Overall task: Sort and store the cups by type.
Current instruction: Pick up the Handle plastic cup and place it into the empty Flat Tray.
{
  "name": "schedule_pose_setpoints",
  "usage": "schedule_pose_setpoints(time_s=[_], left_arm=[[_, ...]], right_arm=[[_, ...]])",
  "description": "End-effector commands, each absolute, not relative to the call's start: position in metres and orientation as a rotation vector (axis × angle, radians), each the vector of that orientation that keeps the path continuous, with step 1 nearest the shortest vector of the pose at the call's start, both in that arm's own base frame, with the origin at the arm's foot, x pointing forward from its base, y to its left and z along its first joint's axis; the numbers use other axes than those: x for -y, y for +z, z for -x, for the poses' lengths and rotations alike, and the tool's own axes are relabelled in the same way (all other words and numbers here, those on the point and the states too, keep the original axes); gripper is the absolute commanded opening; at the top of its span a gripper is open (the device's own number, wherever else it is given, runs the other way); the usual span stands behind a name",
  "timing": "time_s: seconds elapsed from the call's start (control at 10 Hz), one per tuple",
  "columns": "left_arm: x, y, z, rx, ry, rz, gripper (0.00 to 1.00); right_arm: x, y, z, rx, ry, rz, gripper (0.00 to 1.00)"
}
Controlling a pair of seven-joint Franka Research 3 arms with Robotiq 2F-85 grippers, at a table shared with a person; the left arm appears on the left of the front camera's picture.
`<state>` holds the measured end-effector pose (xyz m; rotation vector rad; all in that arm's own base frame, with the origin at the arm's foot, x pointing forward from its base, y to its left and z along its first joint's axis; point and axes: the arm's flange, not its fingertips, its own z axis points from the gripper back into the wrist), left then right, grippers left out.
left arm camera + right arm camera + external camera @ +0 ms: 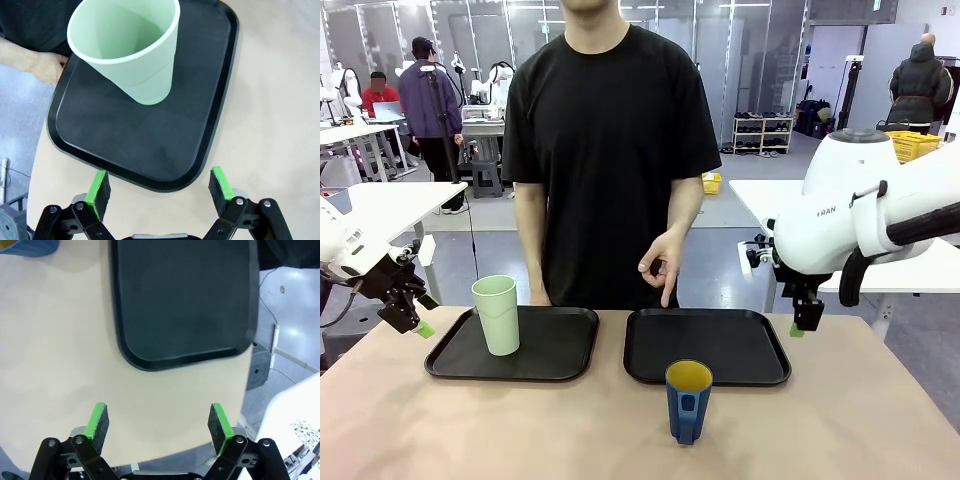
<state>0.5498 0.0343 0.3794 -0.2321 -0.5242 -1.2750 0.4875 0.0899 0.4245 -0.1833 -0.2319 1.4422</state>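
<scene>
A tall mint-green tumbler [497,314] stands upright on the left black tray [556,352]; in the left wrist view the tumbler [131,50] rises over that tray [150,140]. A dark blue mug [688,400] with a yellow inside stands on the bare table in front of the right black tray [720,345]; a sliver of the mug [30,246] shows at the top left of the right wrist view. My left gripper [412,318] hovers open off the left tray's left edge. My right gripper [802,320] hangs open just right of the right tray [182,300]. Both hold nothing.
A person in a black shirt stands at the far side, one hand [662,268] pointing down at the right tray's back edge, the other hand [47,67] resting by the left tray. Bare tabletop [520,430] lies along the front.
</scene>
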Motion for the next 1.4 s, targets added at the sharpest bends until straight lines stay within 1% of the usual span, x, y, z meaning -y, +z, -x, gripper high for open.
schedule_pose_setpoints(time_s=[0.0,0.2,0.3,0.5,0.6,0.8,0.9,1.0,1.1,1.2,1.3], left_arm=[[-0.037,0.379,-0.553,0.553,-1.293,0.259,1.00],[-0.037,0.379,-0.553,0.553,-1.293,0.259,1.00],[-0.037,0.379,-0.553,0.553,-1.293,0.259,1.00],[-0.037,0.379,-0.553,0.553,-1.293,0.259,1.00],[-0.037,0.379,-0.553,0.553,-1.293,0.259,1.00],[-0.037,0.379,-0.553,0.553,-1.293,0.259,1.00],[-0.037,0.379,-0.553,0.553,-1.293,0.259,1.00],[-0.037,0.379,-0.553,0.553,-1.293,0.259,1.00],[-0.037,0.379,-0.553,0.553,-1.293,0.259,1.00],[-0.037,0.379,-0.553,0.553,-1.293,0.259,1.00],[-0.037,0.379,-0.553,0.553,-1.293,0.259,1.00]], right_arm=[[-0.086,0.410,-0.453,0.236,1.472,0.143,1.00],[-0.088,0.395,-0.417,0.214,1.484,0.142,1.00],[-0.092,0.389,-0.399,0.226,1.497,0.105,1.00],[-0.098,0.383,-0.375,0.224,1.514,0.062,1.00],[-0.100,0.380,-0.369,0.260,1.515,0.016,1.00],[-0.096,0.369,-0.372,0.339,1.527,-0.082,1.00],[-0.092,0.360,-0.375,0.408,1.534,-0.185,1.00],[-0.084,0.350,-0.379,0.444,1.537,-0.276,1.00],[-0.077,0.341,-0.385,0.527,1.522,-0.363,1.00],[-0.071,0.334,-0.388,0.602,1.535,-0.403,1.00],[-0.065,0.324,-0.392,0.671,1.498,-0.415,1.00]])
